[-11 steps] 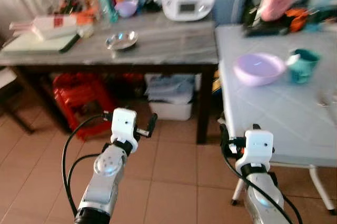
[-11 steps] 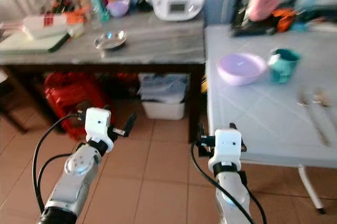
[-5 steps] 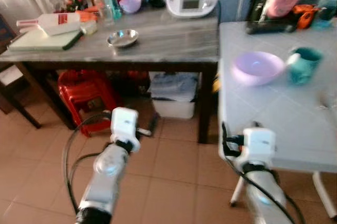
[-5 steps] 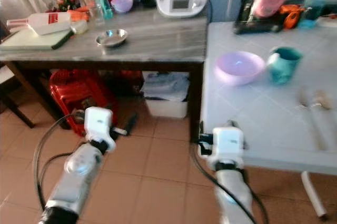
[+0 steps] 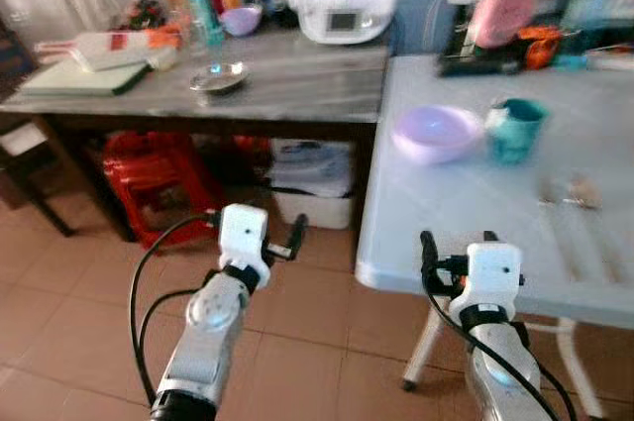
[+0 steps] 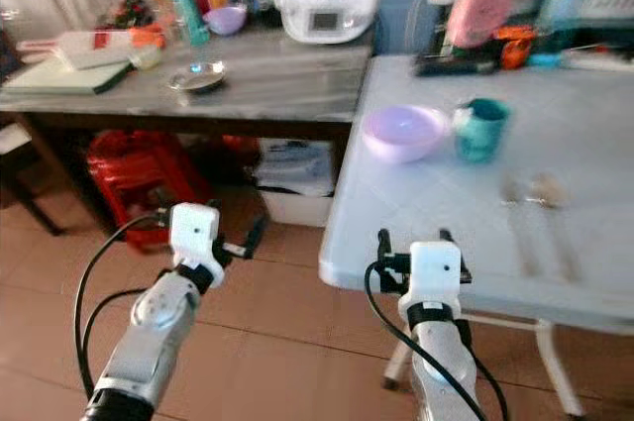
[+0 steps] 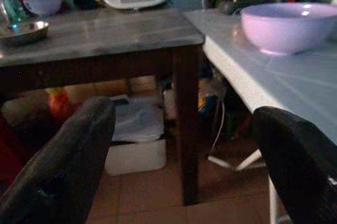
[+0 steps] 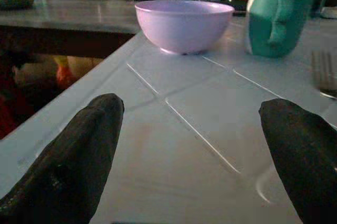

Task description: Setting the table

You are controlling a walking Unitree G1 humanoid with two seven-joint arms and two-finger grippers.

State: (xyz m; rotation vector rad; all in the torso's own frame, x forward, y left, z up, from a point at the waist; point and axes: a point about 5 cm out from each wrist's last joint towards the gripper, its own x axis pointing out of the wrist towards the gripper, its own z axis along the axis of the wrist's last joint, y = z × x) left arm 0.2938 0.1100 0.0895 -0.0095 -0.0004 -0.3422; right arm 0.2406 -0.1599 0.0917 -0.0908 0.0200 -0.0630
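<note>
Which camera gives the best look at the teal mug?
The right wrist view: the teal mug is close and sharp, handle facing the camera, beside the purple bowl. Both eye views show it small and blurred; the left wrist view leaves it out.

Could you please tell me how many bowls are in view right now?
3: a purple bowl on the white table beside the green mug, a small purple bowl and a metal bowl on the grey counter. Clutter may hide others.
</note>
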